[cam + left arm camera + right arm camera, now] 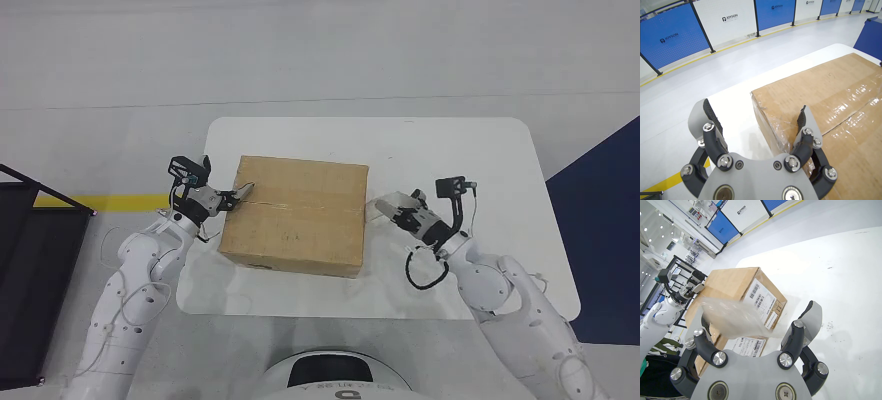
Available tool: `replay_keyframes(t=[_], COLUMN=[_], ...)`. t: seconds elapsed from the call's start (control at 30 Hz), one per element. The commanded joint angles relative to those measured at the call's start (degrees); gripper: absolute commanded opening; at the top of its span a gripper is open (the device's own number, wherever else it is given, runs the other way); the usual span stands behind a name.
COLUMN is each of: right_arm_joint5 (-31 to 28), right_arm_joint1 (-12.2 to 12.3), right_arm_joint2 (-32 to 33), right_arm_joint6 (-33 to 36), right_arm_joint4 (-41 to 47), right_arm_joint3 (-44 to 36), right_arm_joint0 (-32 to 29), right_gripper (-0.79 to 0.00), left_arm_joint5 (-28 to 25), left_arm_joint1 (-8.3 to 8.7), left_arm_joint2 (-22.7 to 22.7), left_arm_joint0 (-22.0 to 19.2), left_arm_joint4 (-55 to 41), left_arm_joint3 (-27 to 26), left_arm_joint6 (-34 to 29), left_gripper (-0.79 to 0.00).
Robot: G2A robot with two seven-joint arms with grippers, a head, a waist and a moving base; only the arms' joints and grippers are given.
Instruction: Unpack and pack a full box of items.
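i see the cardboard box (pixel 295 213) closed on the left half of the white tabletop (pixel 450 160), closer to its near edge than its far one. shiny clear tape (pixel 848 115) runs along the seam of its top flaps. the end face towards the tabletop's right edge carries a white shipping label (pixel 762 296) with barcodes and a small arrow mark beside it. a second printed label (pixel 751 344) sits lower on the same face.

my left gripper (pixel 238 192) is at the box's other end, at the taped seam, jaws spread wide. one finger (pixel 804 117) is over the box's top edge and the other (pixel 706 108) over bare tabletop.

my right gripper (pixel 385 208) sits just beside the labelled end, jaws also apart and clamped on nothing. a crumpled strip of clear film (pixel 730 315) stretches from one finger towards the box.
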Motion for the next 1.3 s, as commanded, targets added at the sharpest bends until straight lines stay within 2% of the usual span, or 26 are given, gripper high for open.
replay_keyframes(t=[0.0,0.23,0.53,0.67,0.87,1.07,1.17,1.27], right_arm_joint5=[0.6,4.9,11.4,14.2,16.8,14.8,12.3,10.4], right_arm_joint1=[0.0,-0.3,-1.1,-2.1,-5.1,-8.1,-8.4,-7.8], right_arm_joint2=[0.2,-1.1,-6.3,-12.0,-23.8,-31.0,-30.9,-28.3], right_arm_joint6=[0.2,3.6,9.7,14.4,19.8,19.9,17.9,16.6], right_arm_joint4=[-0.8,-4.9,-10.7,-10.5,-8.1,-1.3,0.1,-1.0], right_arm_joint3=[-1.6,-6.9,-14.8,-15.0,-11.8,-10.4,-11.9,-14.1], right_arm_joint0=[-0.6,0.6,3.2,7.4,17.7,25.0,25.1,22.8], right_gripper=[0.000,0.000,0.000,0.000,0.000,0.000,0.000,0.000], left_arm_joint5=[0.0,0.0,0.0,0.0,0.0,0.0,0.0,0.0], left_arm_joint1=[0.00,0.00,0.00,0.00,0.00,0.00,0.00,0.00], left_arm_joint2=[0.0,0.0,0.0,0.0,0.0,0.0,0.0,0.0], left_arm_joint0=[0.0,0.0,0.0,0.0,0.0,0.0,0.0,0.0], left_arm_joint4=[0.0,0.0,0.0,0.0,0.0,0.0,0.0,0.0], left_arm_joint3=[0.0,0.0,0.0,0.0,0.0,0.0,0.0,0.0], left_arm_joint6=[0.0,0.0,0.0,0.0,0.0,0.0,0.0,0.0], left_gripper=[0.000,0.000,0.000,0.000,0.000,0.000,0.000,0.000])
